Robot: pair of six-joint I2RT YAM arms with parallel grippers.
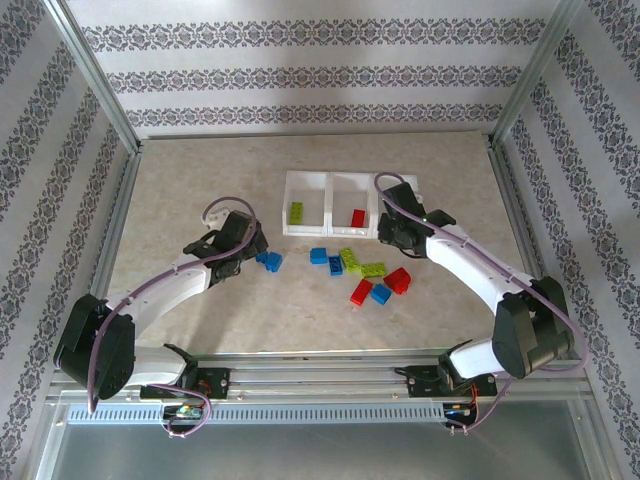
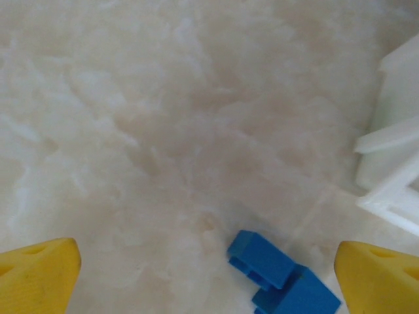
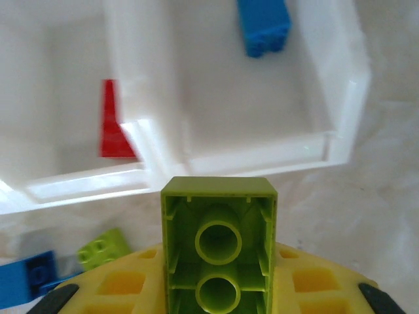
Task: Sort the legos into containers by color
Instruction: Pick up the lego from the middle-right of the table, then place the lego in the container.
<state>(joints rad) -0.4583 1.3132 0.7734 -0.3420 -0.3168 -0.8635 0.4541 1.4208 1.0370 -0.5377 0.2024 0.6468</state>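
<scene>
The right gripper is clamping a lime green brick, its hollow underside facing the wrist camera. It is hovering at the near wall of the tray, in front of the right-hand compartment, where a blue brick is lying. The step in hand, I judge, is carrying a picked piece to its bin. That bin is not this one: a green brick is sitting in the left compartment and a red brick in the middle one. The next move is therefore calling for sideways travel past the red compartment, clearing the dividing walls, before letting go.

The left gripper is standing wide open low over the table, with a pair of blue bricks lying between its fingers.

From above, the right wrist is covering the held brick and the right compartment. In the left wrist view the blue pair is running off the bottom edge, and I cannot tell whether the two are joined or merely touching.
</scene>
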